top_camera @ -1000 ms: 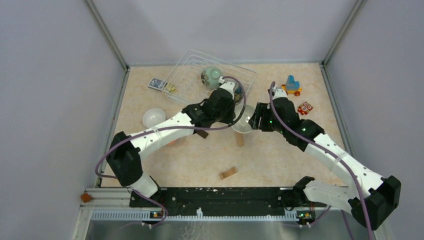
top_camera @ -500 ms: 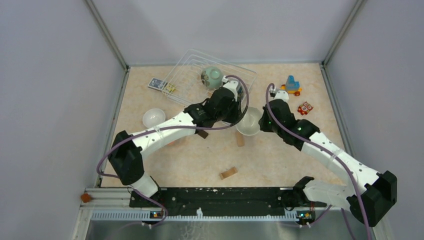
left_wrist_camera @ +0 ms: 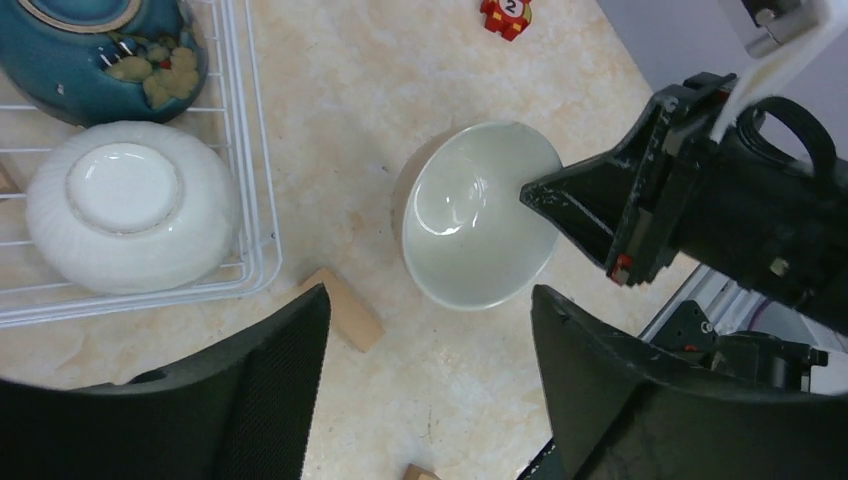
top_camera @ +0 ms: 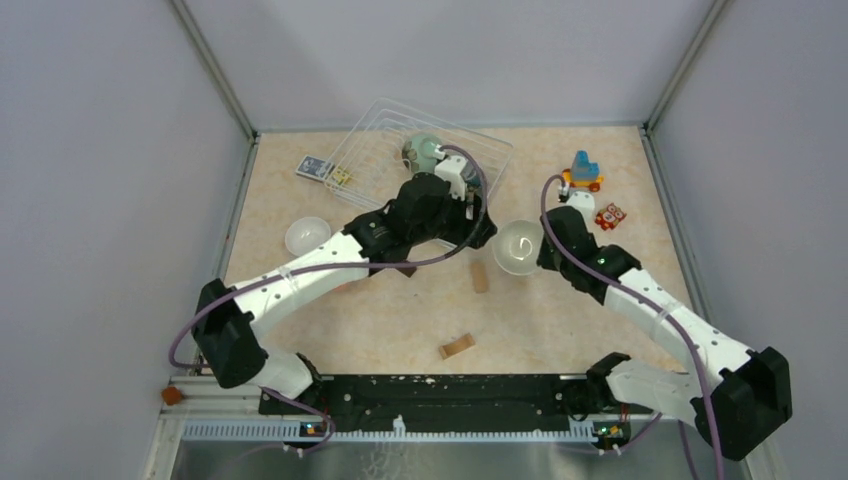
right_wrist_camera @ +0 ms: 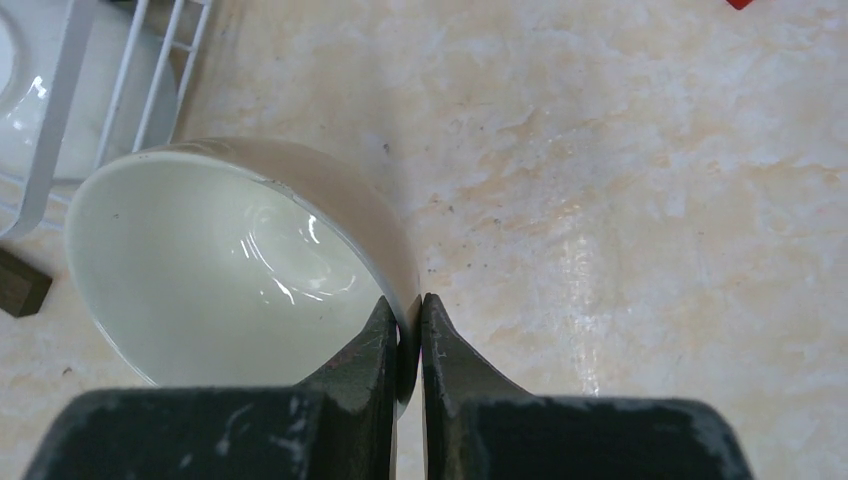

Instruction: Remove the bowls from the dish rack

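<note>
Right pincer [right_wrist_camera: 405,322] clenches one beige bowl [right_wrist_camera: 220,260], left pincer [left_wrist_camera: 430,305] gapes, three bowls [left_wrist_camera: 130,215] sit in one dish rack [top_camera: 372,138].

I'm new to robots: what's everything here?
white wire dish rack: one, far middle of table.
mint green ceramic bowl: one, in rack.
dark blue ceramic bowl: one, in rack.
white ribbed ceramic bowl: one, upside down in rack.
plain white ceramic bowl: one, on table, left.
beige ceramic bowl: one, gripped right of rack.
wooden blocks: three seen, tan and dark brown, mid-table.
small toys: two, blue and red, far right.
printed card: one, left of rack.
left gripper: black, open.
right gripper: black, shut on beige bowl's rim.
</note>
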Motion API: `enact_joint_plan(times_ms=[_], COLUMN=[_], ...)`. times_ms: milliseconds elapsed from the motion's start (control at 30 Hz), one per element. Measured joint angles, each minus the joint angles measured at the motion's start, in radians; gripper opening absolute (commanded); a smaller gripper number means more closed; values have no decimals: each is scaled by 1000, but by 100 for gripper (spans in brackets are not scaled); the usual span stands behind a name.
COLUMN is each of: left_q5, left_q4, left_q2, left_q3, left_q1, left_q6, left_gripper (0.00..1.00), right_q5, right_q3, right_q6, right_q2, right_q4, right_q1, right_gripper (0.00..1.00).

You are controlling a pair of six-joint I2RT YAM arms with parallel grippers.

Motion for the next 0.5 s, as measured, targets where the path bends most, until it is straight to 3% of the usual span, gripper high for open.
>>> enact_joint_plan(times_ms=[100, 300, 500], left_q5=[-16, -72, -98], left_q4=[9, 2, -17], left_q2=[-53, -158, -219], left_q3=[-24, -62, -90], left_q1=[5, 38, 97], left_q6=[15, 25, 35], left_gripper=[98, 99, 99], right_q5=[-38, -97, -150], right_q3=[-15, -31, -14], right_q6=[0, -6, -8], right_q2=[4, 69, 234], right_q4=[16, 74, 121], right_q1=[-86, -235, -340], right_gripper=[0, 0, 0])
